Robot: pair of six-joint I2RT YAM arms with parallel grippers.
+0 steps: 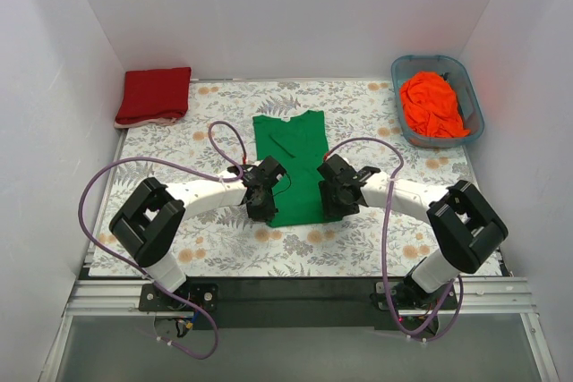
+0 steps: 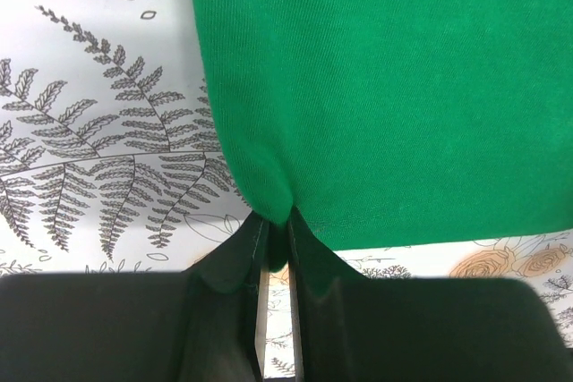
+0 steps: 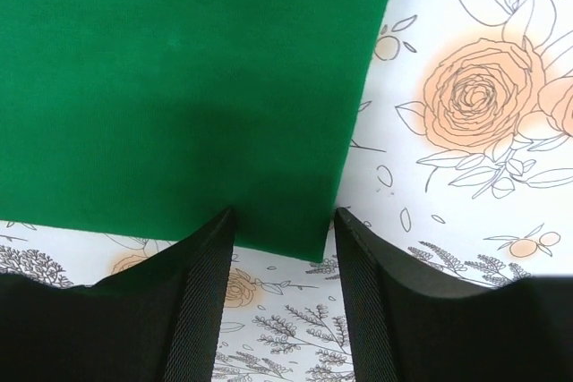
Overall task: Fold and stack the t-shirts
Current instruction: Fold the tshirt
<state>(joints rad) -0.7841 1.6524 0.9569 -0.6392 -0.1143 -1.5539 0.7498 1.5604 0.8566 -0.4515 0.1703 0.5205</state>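
Observation:
The green t-shirt [image 1: 293,160] lies flat in the middle of the table, folded into a long strip with the collar at the far end. My left gripper [image 2: 277,230] is shut on the near left corner of the green t-shirt [image 2: 385,87]. My right gripper [image 3: 285,221] is open, its fingers astride the near right corner of the green t-shirt [image 3: 179,87], which lies flat between them. The dark red t-shirt [image 1: 154,95] lies folded at the far left. The orange t-shirt [image 1: 431,106] is crumpled in the blue-grey tub [image 1: 470,96].
The table has a floral cloth [image 1: 215,248]. White walls [image 1: 54,87] close in the left, right and far sides. The tub stands at the far right corner. Purple cables [image 1: 116,172] loop over both arms.

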